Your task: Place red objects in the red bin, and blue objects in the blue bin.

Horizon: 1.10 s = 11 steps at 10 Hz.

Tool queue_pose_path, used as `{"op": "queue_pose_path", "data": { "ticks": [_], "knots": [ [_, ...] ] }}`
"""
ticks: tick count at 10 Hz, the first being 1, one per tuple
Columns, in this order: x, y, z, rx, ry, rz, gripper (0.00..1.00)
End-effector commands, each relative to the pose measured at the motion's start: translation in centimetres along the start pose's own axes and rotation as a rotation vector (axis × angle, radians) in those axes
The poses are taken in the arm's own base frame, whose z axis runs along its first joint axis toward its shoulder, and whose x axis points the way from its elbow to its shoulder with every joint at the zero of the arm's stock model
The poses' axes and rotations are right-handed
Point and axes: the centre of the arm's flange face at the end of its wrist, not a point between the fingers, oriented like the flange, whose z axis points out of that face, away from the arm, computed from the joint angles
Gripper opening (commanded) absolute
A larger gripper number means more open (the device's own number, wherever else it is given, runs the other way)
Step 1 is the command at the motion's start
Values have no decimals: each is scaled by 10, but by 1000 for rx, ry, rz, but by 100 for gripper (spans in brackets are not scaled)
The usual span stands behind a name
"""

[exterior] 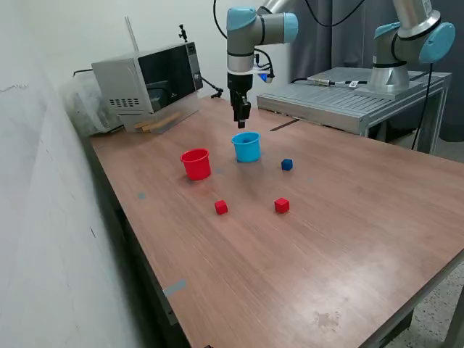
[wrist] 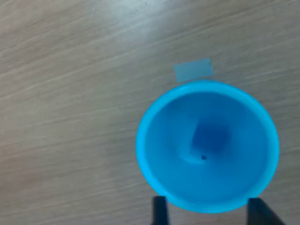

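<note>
While the arm stands upright over the far part of the wooden table [exterior: 348, 239], the gripper [exterior: 241, 120] hangs directly above the blue cup [exterior: 246, 146], clear of its rim. In the wrist view the two dark fingertips [wrist: 160, 212] show at the picture edge with a wide gap between them, spanning most of the cup's width, and nothing is held between them.

A grey microwave [exterior: 148, 81] sits at the table's far corner, toward the exterior view's left, with a second robot arm [exterior: 406, 40] on a separate grey metal stand [exterior: 341, 98] toward the exterior view's right.

The blue cup stands upright near the table's middle. The wrist view looks straight down into the blue cup [wrist: 207, 146], where a dark blue cube [wrist: 211, 137] lies on the bottom. A pale strip of tape [wrist: 193, 70] lies on the wood just beside the cup's rim.

The red cup [exterior: 196, 163] stands upright near the blue cup, on the exterior view's left, with a gap between them. Its contents cannot be made out.

A second dark blue cube [exterior: 287, 164] rests on the table near the blue cup, on the exterior view's right, apart from it.

Two red cubes lie nearer the camera, well apart from each other: one red cube [exterior: 221, 207] in front of the red cup, the other red cube [exterior: 282, 205] in front of the dark blue one.
</note>
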Motion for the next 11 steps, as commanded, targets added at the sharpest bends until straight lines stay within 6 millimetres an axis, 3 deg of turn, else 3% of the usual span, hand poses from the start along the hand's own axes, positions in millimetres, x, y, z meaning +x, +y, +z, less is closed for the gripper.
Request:
{"op": "queue_pose_path", "data": {
  "ticks": [1,3,5,7,9,11],
  "knots": [
    [-1,2,3,-3,1,6,100],
    [10,-7,4,10,5,-66,100],
    [45,-48,7,48,45,-427,100],
    [61,-73,7,44,177,-682,100],
    [77,-92,-4,29,189,-816,100],
    [118,-120,-20,15,199,-904,100]
  ]
}}
